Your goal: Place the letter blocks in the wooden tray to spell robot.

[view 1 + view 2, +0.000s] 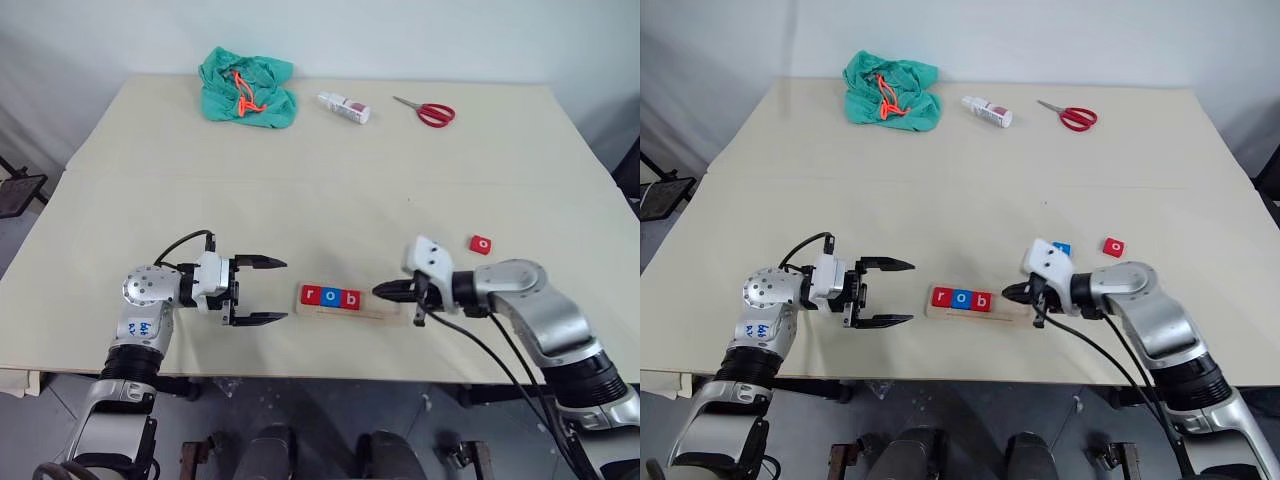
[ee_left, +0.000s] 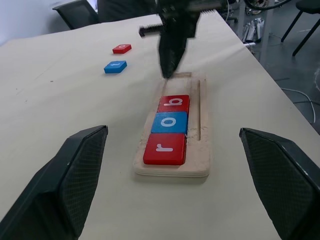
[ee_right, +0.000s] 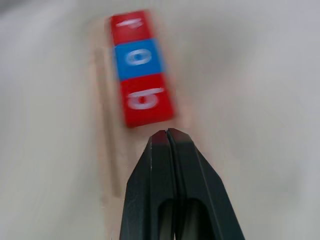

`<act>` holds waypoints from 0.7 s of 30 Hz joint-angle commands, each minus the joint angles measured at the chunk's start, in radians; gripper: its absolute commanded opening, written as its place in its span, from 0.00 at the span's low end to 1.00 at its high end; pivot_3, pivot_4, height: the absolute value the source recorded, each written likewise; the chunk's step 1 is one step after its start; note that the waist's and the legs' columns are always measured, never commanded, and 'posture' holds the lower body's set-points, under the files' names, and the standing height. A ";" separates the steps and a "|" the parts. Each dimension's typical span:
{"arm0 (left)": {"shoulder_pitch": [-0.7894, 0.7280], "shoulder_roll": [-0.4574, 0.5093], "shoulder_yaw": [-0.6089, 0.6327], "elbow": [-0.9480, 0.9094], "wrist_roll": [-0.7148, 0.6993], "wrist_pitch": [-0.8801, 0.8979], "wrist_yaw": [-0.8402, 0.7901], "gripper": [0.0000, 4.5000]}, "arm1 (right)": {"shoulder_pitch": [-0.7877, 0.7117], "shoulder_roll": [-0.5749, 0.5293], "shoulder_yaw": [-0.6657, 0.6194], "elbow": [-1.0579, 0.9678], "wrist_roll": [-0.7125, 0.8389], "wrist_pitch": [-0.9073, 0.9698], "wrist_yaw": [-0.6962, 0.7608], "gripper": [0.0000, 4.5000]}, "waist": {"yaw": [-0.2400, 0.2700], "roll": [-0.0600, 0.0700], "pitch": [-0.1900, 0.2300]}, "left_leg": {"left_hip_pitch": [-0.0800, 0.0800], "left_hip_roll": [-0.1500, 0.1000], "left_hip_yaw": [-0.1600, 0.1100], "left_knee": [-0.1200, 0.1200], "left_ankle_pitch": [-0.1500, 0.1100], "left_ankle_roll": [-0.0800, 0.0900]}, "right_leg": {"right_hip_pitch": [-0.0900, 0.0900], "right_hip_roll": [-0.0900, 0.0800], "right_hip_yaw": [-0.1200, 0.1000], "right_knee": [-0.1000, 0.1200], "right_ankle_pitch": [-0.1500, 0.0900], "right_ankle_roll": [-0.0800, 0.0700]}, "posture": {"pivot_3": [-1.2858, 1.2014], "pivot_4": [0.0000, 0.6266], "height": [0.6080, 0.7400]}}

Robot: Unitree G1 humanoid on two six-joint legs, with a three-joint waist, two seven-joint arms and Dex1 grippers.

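Observation:
The wooden tray (image 1: 381, 313) lies near the table's front edge. Three letter blocks sit side by side in its left part: red r (image 1: 310, 294), blue o (image 1: 330, 296) and red b (image 1: 350, 298). My right gripper (image 1: 379, 292) is shut and empty, its tip just above the tray's bare right end, close to the b. My left gripper (image 1: 283, 291) stands open and empty just left of the tray, pointing at it. A loose red o block (image 1: 481, 244) and a loose blue block (image 1: 1061, 248) lie on the table behind the right arm.
At the far side of the table (image 1: 300, 200) are a green cloth with an orange cord (image 1: 247, 90), a small white bottle (image 1: 344, 107) and red-handled scissors (image 1: 428, 112). The tray is a short way from the table's front edge.

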 commanded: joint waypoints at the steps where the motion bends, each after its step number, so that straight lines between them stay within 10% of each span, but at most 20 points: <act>1: -0.004 -0.006 0.004 -0.013 -0.008 -0.011 -0.006 1.00 | 0.044 -0.038 -0.110 -0.051 0.033 0.022 -0.041 0.25 | 0.001 0.000 0.000 | 0.000 0.000 0.000 0.000 0.000 0.000 | 0.000 0.000 0.000 0.000 0.000 0.000 | 0.52 0.24 1.00; 11: -0.060 -0.032 -0.004 0.068 -0.003 -0.030 -0.044 1.00 | 0.281 -0.011 -0.409 -0.133 0.021 0.053 -0.314 0.97 | 0.007 0.000 0.000 | 0.000 0.000 0.002 0.000 0.000 0.000 | 0.000 0.000 0.000 0.000 0.000 0.000 | 0.52 0.24 1.00; 21: -0.087 -0.045 -0.005 0.116 0.001 -0.047 -0.069 1.00 | 0.431 0.159 -0.596 -0.228 0.051 0.118 -0.557 0.99 | 0.017 0.000 0.000 | 0.001 0.000 0.002 -0.001 0.000 0.000 | 0.000 0.000 0.001 0.000 0.000 0.000 | 0.52 0.24 1.00</act>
